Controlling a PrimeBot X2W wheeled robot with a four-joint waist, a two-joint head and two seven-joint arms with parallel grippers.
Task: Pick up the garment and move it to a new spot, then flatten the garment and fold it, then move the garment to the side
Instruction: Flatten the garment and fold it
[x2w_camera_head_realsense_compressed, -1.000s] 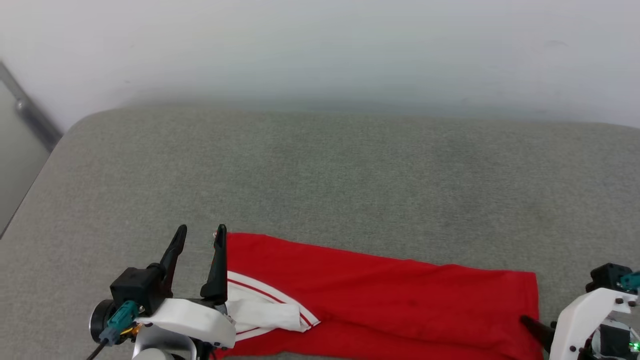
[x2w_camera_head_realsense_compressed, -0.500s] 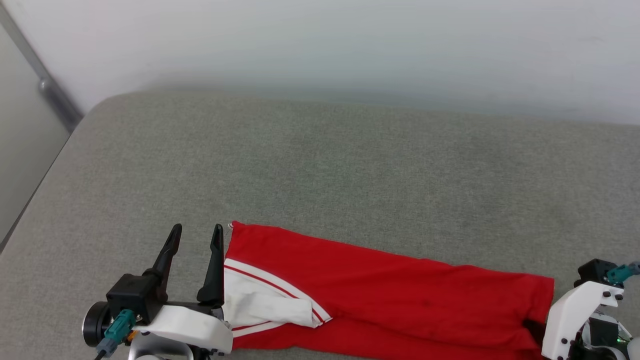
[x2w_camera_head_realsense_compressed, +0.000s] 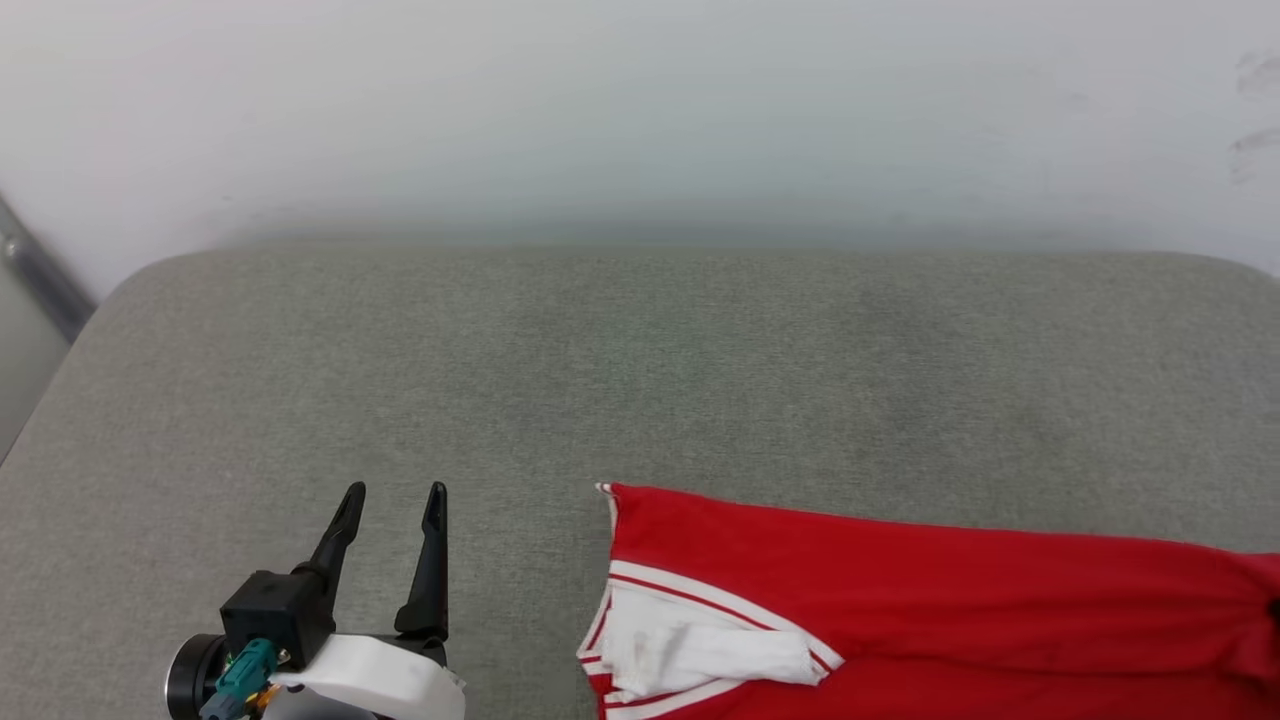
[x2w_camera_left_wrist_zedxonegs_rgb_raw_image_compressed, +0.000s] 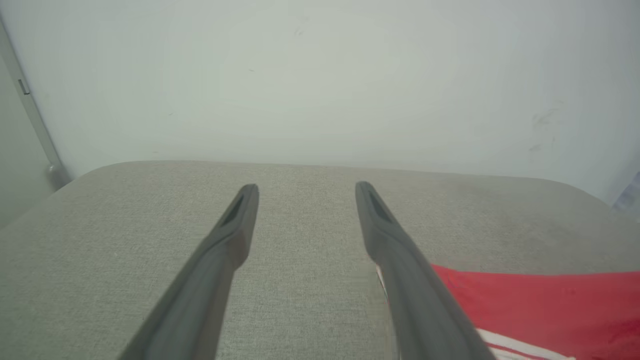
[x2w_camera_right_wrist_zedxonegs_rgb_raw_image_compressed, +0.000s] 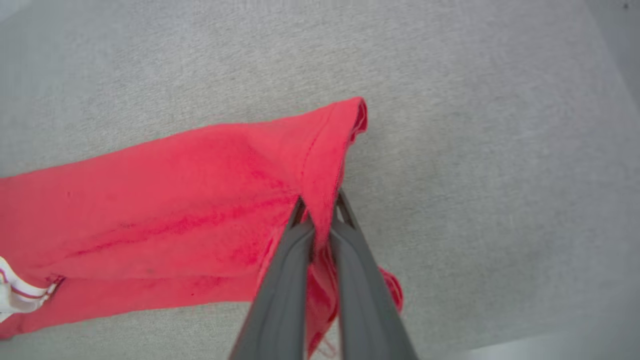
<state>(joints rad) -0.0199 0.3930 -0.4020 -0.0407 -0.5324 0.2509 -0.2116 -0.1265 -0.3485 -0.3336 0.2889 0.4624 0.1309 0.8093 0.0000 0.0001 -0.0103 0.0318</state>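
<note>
Move-aside step, I judge; right gripper (x2w_camera_right_wrist_zedxonegs_rgb_raw_image_compressed: 320, 200) clamps right end of folded red jersey (x2w_camera_head_realsense_compressed: 900, 590); left gripper (x2w_camera_head_realsense_compressed: 396, 490) wide, empty; next, steady sideways drag.

Red garment (x2w_camera_head_realsense_compressed: 900, 590) on a grey surface (x2w_camera_head_realsense_compressed: 640, 380)
The garment is plain red, with a white sleeve (x2w_camera_head_realsense_compressed: 700, 650) and a red-and-white striped trim (x2w_camera_head_realsense_compressed: 690, 592). The surface is finely speckled grey, and the wall (x2w_camera_head_realsense_compressed: 640, 100) is pale whitish. The left gripper (x2w_camera_head_realsense_compressed: 395, 492) is black, with a teal plug (x2w_camera_head_realsense_compressed: 240, 668).

Left fingers (x2w_camera_head_realsense_compressed: 430, 560) spread wide, pointing forward; right fingers (x2w_camera_right_wrist_zedxonegs_rgb_raw_image_compressed: 285, 280) pinched tight together
</note>
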